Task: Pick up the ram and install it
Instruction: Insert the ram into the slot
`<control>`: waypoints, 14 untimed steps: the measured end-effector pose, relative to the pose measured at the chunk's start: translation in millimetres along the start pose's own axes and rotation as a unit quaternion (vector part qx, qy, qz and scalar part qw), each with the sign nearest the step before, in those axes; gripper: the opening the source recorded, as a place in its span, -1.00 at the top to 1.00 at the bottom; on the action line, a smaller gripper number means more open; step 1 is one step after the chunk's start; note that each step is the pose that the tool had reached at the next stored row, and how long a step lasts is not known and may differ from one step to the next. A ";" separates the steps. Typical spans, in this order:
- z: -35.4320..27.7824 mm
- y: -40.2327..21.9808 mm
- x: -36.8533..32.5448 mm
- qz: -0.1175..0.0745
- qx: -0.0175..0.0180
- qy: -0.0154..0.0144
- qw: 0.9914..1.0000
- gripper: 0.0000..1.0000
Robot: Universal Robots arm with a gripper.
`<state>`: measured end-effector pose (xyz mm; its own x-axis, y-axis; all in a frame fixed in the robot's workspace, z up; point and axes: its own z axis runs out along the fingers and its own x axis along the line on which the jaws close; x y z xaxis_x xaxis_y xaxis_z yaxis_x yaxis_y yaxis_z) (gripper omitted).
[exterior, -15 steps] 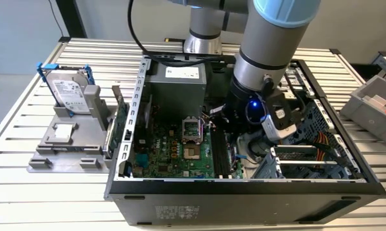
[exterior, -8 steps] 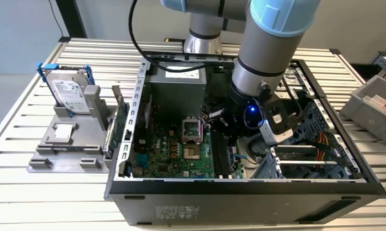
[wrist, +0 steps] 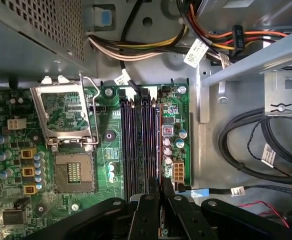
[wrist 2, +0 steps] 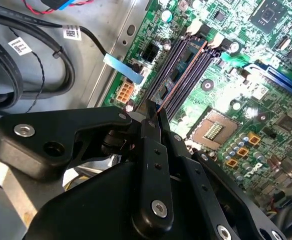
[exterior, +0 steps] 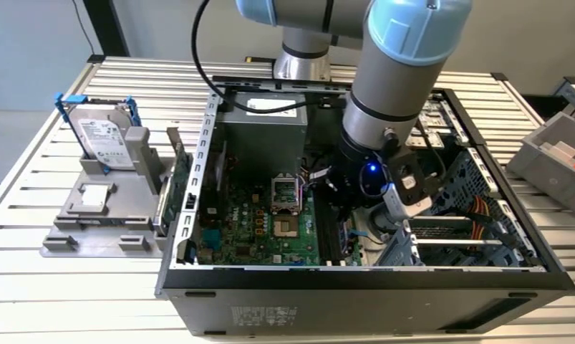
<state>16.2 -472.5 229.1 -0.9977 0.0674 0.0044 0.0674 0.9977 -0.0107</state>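
The gripper (wrist 2: 153,112) is sitting closest to the lens in both wrist views, its black fingers (wrist 2: 151,150) drawn close together and, as far as I can judge, pinching the near end of the ram (wrist 2: 183,72). The ram is lying edge-on along one of the memory slots (wrist: 149,145), showing as a thin blue and coppery line.

Going across from the exterior view's left, the hard drive (exterior: 104,136) is standing in its grey stand, a green card (exterior: 179,179) is leaning just beside the computer case (exterior: 364,276), and the arm is reaching down inside the case over the motherboard (exterior: 258,222).

The pickup looks done and the ram is lining up with its slot. Whether it is fully seated, I cannot tell.
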 end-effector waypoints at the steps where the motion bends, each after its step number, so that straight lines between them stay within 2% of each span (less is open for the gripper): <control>1: 0.5 0.0 0.0 -0.001 0.000 0.000 1.000 1.00; 14: 6.2 3.0 0.5 -0.004 0.000 0.000 1.000 1.00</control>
<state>15.8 -469.6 222.9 -0.9983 0.0586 0.0044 0.0586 0.9982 -0.0110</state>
